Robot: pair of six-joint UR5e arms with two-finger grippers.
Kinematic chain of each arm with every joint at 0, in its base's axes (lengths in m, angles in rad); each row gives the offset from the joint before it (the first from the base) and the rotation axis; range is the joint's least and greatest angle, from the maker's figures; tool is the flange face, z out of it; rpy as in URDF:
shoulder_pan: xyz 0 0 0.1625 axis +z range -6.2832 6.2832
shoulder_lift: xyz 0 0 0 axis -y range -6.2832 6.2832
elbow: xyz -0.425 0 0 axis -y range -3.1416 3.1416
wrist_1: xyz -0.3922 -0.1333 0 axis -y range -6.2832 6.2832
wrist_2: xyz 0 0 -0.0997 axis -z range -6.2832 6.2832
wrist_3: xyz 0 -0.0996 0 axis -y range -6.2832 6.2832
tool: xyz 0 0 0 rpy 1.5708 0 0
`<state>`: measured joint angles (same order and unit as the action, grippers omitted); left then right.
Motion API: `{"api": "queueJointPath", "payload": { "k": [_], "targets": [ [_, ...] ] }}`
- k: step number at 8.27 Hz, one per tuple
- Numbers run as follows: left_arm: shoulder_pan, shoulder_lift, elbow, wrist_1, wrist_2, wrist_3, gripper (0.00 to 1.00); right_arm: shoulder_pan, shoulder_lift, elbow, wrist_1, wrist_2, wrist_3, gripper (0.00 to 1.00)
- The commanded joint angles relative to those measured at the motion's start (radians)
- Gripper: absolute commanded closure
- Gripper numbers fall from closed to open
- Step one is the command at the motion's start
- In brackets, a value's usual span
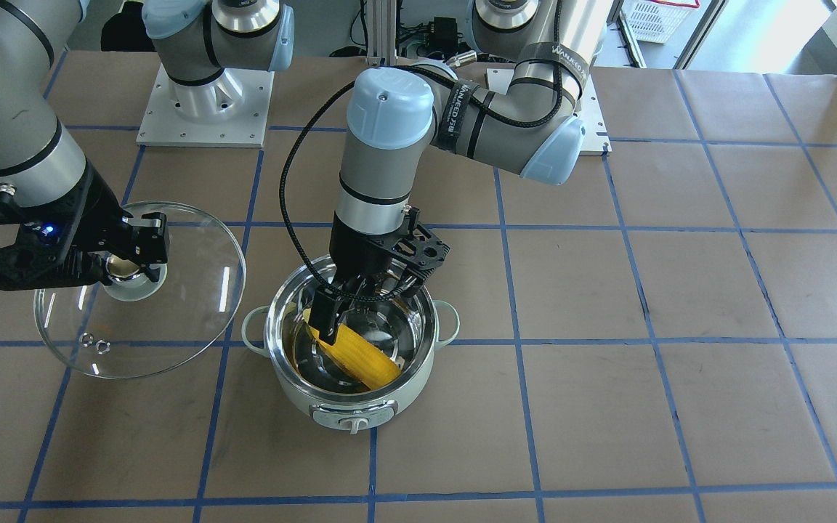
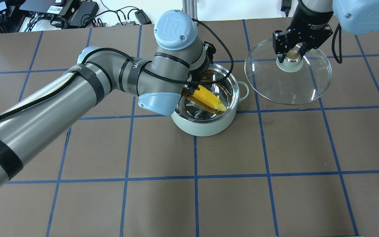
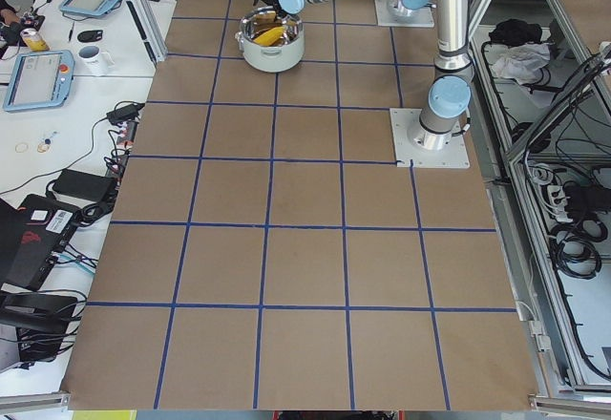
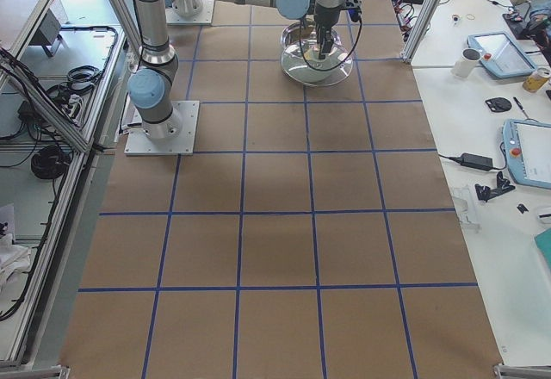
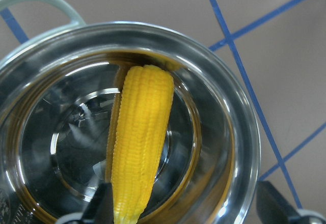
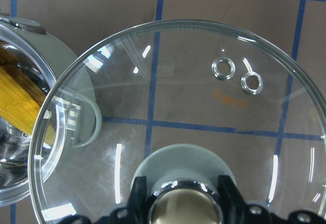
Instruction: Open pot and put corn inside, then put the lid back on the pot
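The mint-green pot (image 1: pixel 404 385) stands open at the table's middle, also in the overhead view (image 2: pixel 206 126). The yellow corn (image 1: pixel 360 359) lies slanted inside it, its tip against the steel wall (image 5: pixel 140 142). My left gripper (image 1: pixel 349 319) is above the pot, over the corn's end. Its fingers (image 5: pixel 275 203) stand wide apart in the left wrist view, open, one beside the corn's tip. My right gripper (image 1: pixel 131 269) is shut on the knob of the glass lid (image 1: pixel 171 319) and holds it beside the pot (image 6: pixel 193 102), overlapping the pot's side handle (image 6: pixel 89 124).
The table is covered in brown paper with a blue tape grid (image 1: pixel 607 341). The arms' white base plates (image 1: pixel 204 109) sit at the robot's side. Cables and electronics (image 2: pixel 61 13) lie beyond the table edge.
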<state>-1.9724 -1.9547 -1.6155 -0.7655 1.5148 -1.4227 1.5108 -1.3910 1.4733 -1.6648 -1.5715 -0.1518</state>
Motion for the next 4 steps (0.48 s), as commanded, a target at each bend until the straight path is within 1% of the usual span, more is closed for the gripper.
{"api": "queueJointPath", "payload": {
  "k": [1, 2, 3, 4],
  "targets": [
    [0.119, 0.055, 0.002, -0.033, -0.074, 0.35, 0.0, 0.064, 0.007, -0.001, -0.029, 0.001, 0.087, 0.88],
    [0.176, 0.091, 0.005, -0.119, -0.07, 0.53, 0.0, 0.069, 0.009, -0.001, -0.029, 0.001, 0.106, 0.88],
    [0.247, 0.129, 0.005, -0.164, -0.07, 0.699, 0.0, 0.081, 0.01, -0.001, -0.042, 0.01, 0.133, 0.88],
    [0.312, 0.164, 0.002, -0.185, -0.071, 0.875, 0.0, 0.122, 0.023, -0.001, -0.08, 0.024, 0.191, 0.88]
  ]
}}
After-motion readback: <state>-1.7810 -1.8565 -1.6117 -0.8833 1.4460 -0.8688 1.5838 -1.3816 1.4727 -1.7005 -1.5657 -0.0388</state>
